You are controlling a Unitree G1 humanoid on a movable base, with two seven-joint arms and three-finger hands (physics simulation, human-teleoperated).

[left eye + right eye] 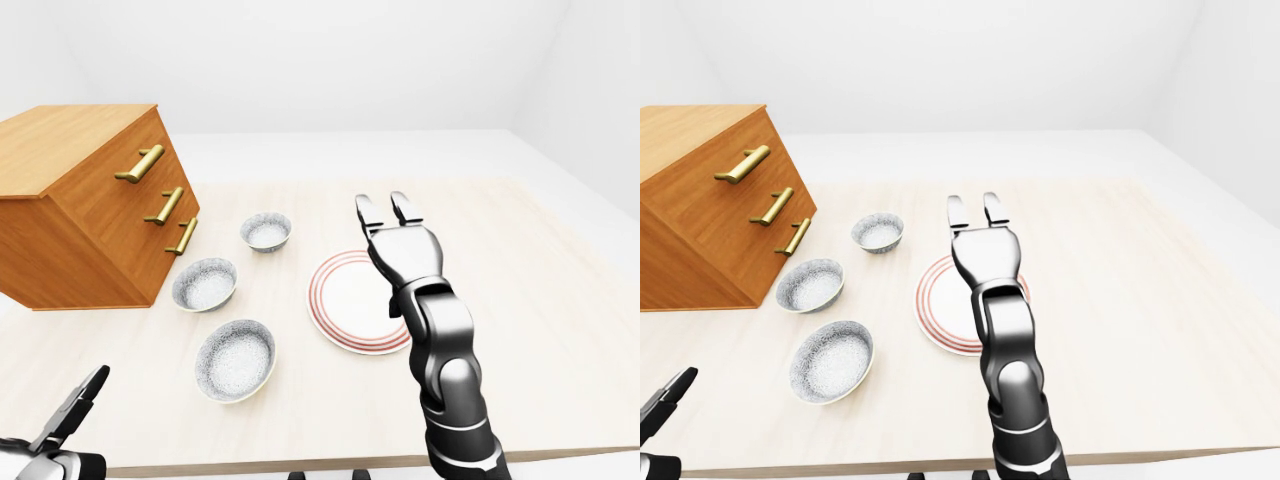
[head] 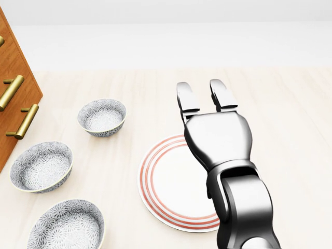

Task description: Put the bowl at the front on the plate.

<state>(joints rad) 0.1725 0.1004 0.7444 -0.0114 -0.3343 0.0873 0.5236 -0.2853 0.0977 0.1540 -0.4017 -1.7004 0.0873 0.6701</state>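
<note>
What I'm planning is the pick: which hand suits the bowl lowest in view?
Probably right: the left hand sits bottom left of the left-eye view, nearer the bowl, but the right hand already hovers over the plate.

Bright, even, diffuse light; your views read sharp throughout.
Faint soft shadows on table (image 2: pixel 290 155); glossy highlights on right hand (image 2: pixel 218 137).

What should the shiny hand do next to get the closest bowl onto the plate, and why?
Probably swing the right hand left and down toward the bowl lowest in the head view. The hand hangs open and empty above the plate, and that bowl sits untouched, left of the plate.
</note>
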